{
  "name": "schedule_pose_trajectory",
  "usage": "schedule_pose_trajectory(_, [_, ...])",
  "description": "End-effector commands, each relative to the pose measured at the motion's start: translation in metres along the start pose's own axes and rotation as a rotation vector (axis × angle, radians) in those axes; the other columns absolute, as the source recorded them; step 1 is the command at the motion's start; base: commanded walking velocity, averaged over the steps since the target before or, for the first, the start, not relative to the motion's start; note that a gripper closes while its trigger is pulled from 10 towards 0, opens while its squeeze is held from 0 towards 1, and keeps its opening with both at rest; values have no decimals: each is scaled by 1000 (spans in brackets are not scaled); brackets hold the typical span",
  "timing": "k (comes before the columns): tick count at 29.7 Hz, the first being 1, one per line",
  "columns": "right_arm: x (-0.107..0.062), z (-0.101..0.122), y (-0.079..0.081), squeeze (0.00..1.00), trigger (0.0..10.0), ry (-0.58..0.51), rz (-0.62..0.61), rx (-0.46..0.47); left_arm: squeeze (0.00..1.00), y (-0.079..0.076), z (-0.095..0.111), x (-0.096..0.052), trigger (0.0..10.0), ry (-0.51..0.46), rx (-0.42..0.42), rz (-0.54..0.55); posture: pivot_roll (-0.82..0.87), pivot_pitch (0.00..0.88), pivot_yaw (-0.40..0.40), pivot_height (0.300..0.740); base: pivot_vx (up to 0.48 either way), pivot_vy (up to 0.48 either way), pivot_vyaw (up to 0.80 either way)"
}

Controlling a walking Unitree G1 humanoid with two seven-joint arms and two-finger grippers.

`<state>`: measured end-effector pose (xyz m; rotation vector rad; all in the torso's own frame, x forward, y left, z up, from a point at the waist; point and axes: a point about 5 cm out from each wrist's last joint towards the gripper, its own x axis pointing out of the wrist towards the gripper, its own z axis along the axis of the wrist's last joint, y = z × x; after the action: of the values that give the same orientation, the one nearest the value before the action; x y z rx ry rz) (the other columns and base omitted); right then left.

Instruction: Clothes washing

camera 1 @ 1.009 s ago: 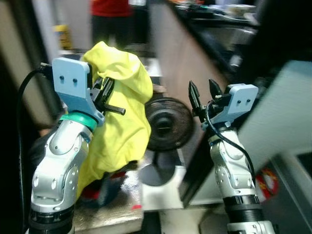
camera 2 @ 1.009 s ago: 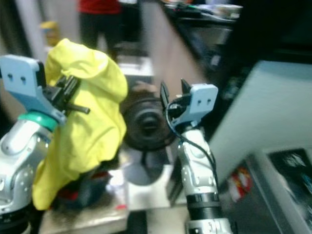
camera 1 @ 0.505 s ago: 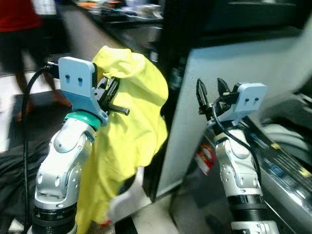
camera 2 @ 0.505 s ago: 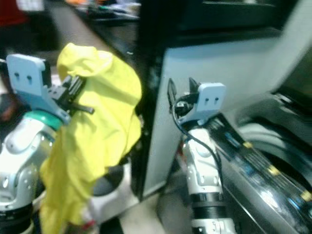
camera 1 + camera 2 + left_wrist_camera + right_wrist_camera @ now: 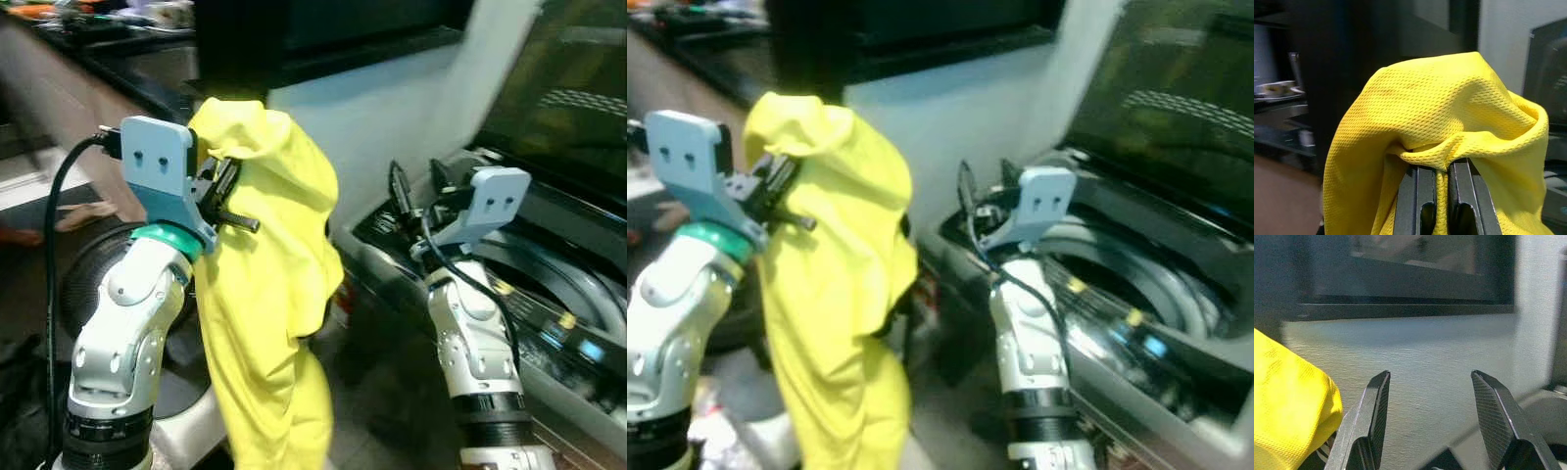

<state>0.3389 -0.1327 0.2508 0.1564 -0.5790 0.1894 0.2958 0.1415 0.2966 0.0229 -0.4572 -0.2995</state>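
Your left tool (image 5: 1442, 196) is holding a yellow shirt (image 5: 269, 294) up high in front of you. Its two black fingers (image 5: 1418, 200) are pinching together on a fold of the cloth. The cloth is showing lots of tiny holes, like a net, and it is bunching into a round lump over the fingers. The rest is hanging down long and loose beside your left arm. Your right tool (image 5: 1430, 426) is raised too, with its flat, pointy fingers spread apart and gripping nothing. It is facing a pale wall (image 5: 1440, 352). A washer (image 5: 1136, 294) with a round, shiny opening is sitting low on your right.
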Motion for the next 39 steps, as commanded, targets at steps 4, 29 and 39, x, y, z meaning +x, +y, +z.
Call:
schedule_pose_trajectory(4, [4, 8, -6, 0, 10000, -22, -40, 51, 0, -4, 6, 0, 10000, -28, 3, -15, 87, 0, 0, 740, 0, 0, -800])
schedule_pose_trajectory(29, [6, 10, -7, 0, 10000, -27, -63, 106, 0, 1, 7, 3, 10000, -43, 54, 21, 93, 0, -1, 740, 193, 0, -672])
schedule_pose_trajectory(39, [6, 9, -7, 0, 10000, -23, -57, 104, 0, 0, 5, 3, 10000, -33, 47, 20, 91, 0, -1, 740, 365, 0, 0])
